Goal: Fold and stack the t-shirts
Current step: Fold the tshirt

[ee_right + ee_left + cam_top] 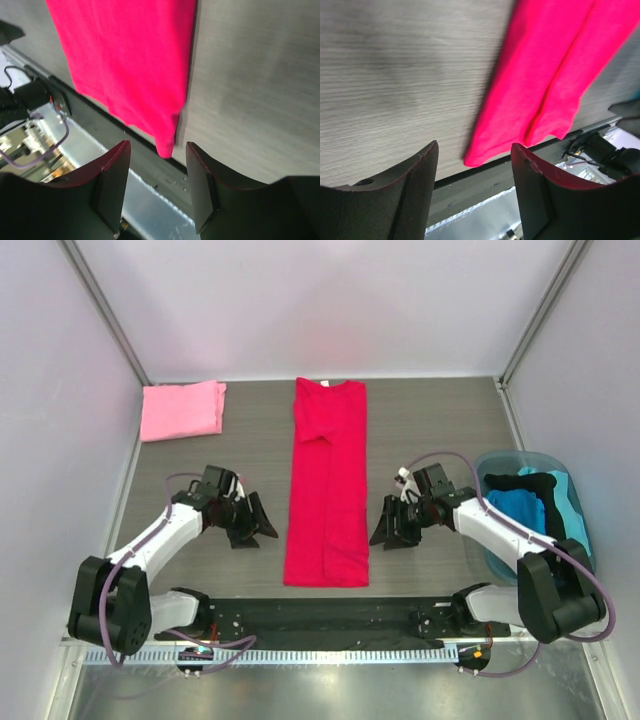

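Grey bench (pixel 440 420) carries our red t-shirt (pixel 326 490) as a long narrow strip down its middle, hem nearest us. The pink t-shirt (pixel 181 410) lies folded at the far left corner. Our left claw (pixel 252 530) and right claw (pixel 395 532) flank the strip, jaws apart, empty. We judge the fold goes best if both pinch the hem corners together and lift evenly.
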